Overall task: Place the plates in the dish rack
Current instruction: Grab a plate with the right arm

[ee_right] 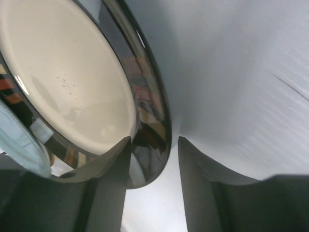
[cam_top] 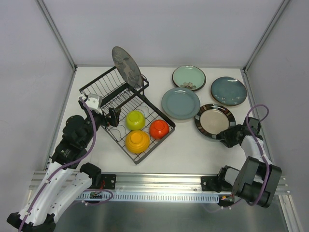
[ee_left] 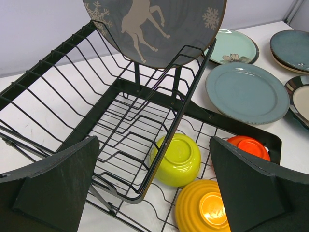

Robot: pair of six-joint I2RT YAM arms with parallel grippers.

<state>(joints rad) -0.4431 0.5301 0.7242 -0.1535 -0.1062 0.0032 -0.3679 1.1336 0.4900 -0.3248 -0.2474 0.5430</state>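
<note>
**Ana:** Can any writing be read on the plates?

**Ben:** None can be made out. There is a marking on the dark grey plate [ee_left: 154,29], a pale reindeer with snowflakes either side. It stands upright on edge in the raised slotted section of the dish rack [cam_top: 159,108], at the far end.

**Ana:** Where is the left gripper [ee_left: 154,137] relative to it?

**Ben:** It is at the near left edge of the rack, spread wide and holding nothing. The reindeer plate is across the slotted section from it, well apart. In the lower basket tray beside it sit a yellow-green bowl [cam_top: 135,119], an orange bowl [cam_top: 137,141] and a red bowl [cam_top: 159,129].

**Ana:** And the right gripper [ee_right: 154,140]?

**Ben:** It is at the near edge of the cream-centred plate [cam_top: 215,121], which lies flat on the table [cam_top: 193,154] right of the rack. The plate's dark glossy rim sits between the two fingers. The jaws stand at a narrow gap. One finger [ee_right: 113,179] meets the plate, while a sliver of table shows between the rim and the other finger.

**Ana:** The other plates?

**Ben:** They lie flat on the table too. The grey-blue plate [cam_top: 180,103] is just beside the rack, and the mint green plate [cam_top: 189,77] is behind that one. The dark teal plate [cam_top: 228,90] is at the far right.
</note>
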